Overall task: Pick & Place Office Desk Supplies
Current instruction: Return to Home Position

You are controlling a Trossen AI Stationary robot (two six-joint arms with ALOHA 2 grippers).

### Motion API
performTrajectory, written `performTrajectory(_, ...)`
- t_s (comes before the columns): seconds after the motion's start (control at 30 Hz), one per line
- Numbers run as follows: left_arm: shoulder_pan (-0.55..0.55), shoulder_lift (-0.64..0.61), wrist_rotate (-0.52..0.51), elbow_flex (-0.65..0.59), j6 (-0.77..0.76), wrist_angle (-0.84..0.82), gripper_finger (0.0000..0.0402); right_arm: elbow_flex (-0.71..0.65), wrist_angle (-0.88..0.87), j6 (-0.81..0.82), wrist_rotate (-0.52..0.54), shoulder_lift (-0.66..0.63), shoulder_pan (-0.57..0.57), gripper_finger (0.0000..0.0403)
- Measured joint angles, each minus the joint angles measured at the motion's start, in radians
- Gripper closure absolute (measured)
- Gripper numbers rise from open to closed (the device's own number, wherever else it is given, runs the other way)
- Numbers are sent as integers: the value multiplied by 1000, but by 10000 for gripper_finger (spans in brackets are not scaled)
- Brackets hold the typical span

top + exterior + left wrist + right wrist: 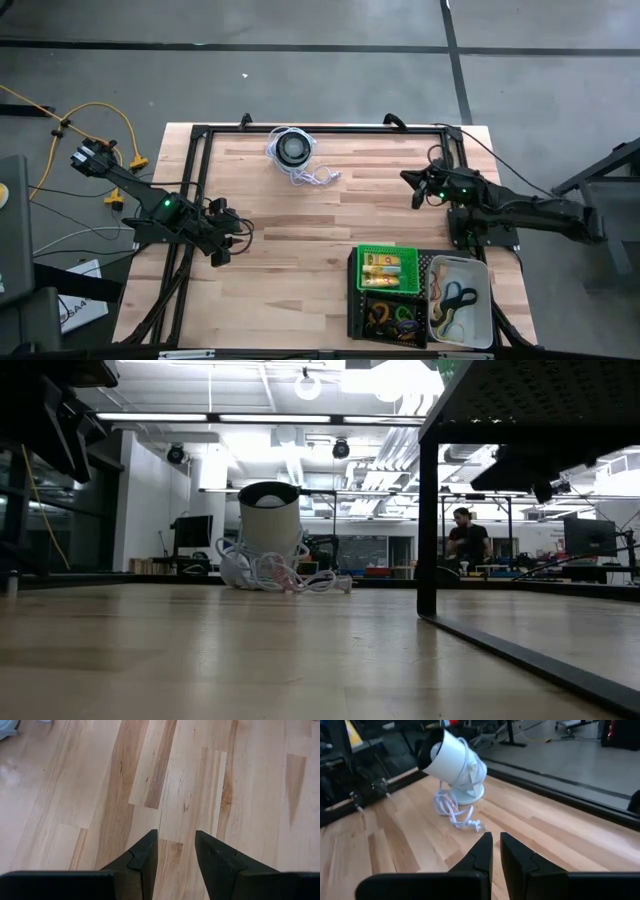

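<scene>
Honestly, left gripper (175, 833) parted, right gripper (495, 835) nearly clenched, both empty; I fear snagging the white coiled cord (454, 818) ahead of the right fingers.

Just ahead of the right arm's fingers (481, 854) you have the white coiled cord (454, 814), lying between those fingertips and the round white plastic device with a black face (451, 761) farther ahead. Under and ahead of the left arm's fingers (144, 860) you see only the pale wooden plank tabletop (190, 780). Well beyond the table, a person (466, 540) shows in the room.
</scene>
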Motion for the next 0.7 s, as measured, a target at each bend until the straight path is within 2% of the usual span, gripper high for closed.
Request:
performTrajectory(0.3, 0, 0, 0, 0, 0, 0, 277, -78, -12, 1, 50, -171, 54, 379)
performTrajectory(0.5, 0, 0, 0, 0, 0, 0, 277, -95, -10, -15, 138, -220, 129, 379)
performTrajectory(0.7, 0, 0, 0, 0, 0, 0, 277, -122, -5, -45, 178, -263, 195, 379)
